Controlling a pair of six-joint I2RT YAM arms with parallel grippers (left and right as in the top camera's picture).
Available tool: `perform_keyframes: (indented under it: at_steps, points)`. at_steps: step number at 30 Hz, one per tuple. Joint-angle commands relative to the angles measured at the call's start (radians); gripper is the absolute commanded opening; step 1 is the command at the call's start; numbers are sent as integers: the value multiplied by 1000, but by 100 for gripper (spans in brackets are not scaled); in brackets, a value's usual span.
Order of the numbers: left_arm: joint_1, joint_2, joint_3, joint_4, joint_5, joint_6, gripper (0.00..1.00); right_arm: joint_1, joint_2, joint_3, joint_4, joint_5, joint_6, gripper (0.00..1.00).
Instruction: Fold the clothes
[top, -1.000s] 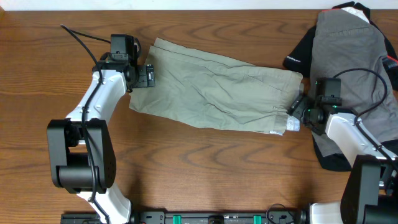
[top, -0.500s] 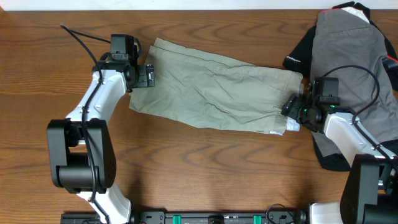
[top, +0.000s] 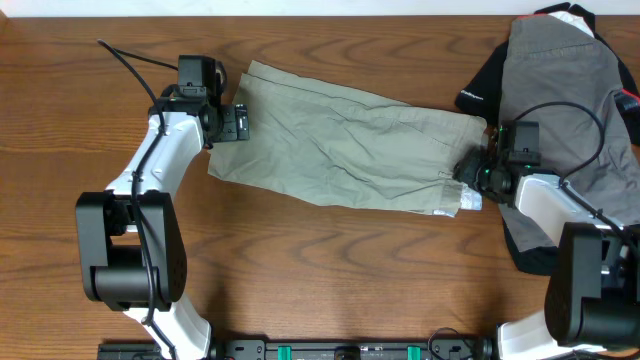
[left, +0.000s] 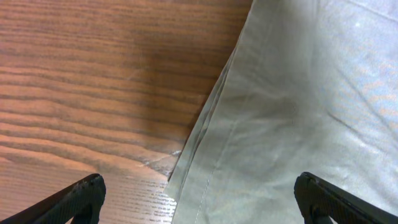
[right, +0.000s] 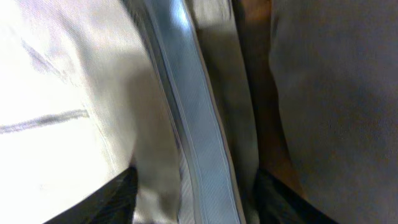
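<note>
The shorts (top: 350, 145), soft, light and limp, lie on the table (top: 330, 260) between both hands. The left hand (top: 240, 122) gapes over the hem. The right hand (top: 470, 172) is spread astride the thicker waistband, probably the firmer hold.

White print on black garment (top: 478, 88), unreadable.

Left gripper (left: 199, 202) holds its fingers spread wide; right gripper (right: 193, 199) faces it, fingers likewise parted.
</note>
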Motion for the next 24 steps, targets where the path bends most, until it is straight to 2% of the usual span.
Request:
perform_keyframes:
  at_steps: [1,3,9,11,16,24]
  points:
    - [5,2,16,-9,-8,-12,98,10,78,-19,13,-44,43,55]
    - [5,2,16,-9,-8,-12,98,10,95,-19,29,-82,40,42]
    - [5,2,14,-16,-8,-11,98,10,114,-18,40,-198,-46,16]
    - [5,2,14,-16,-8,-11,98,2,114,-14,34,-228,-57,3]
    - [5,2,14,-16,-8,-8,98,-42,95,50,-72,-337,-134,1]
    - [-9,2,14,-66,-5,-9,99,-120,14,339,-555,-337,-351,1]
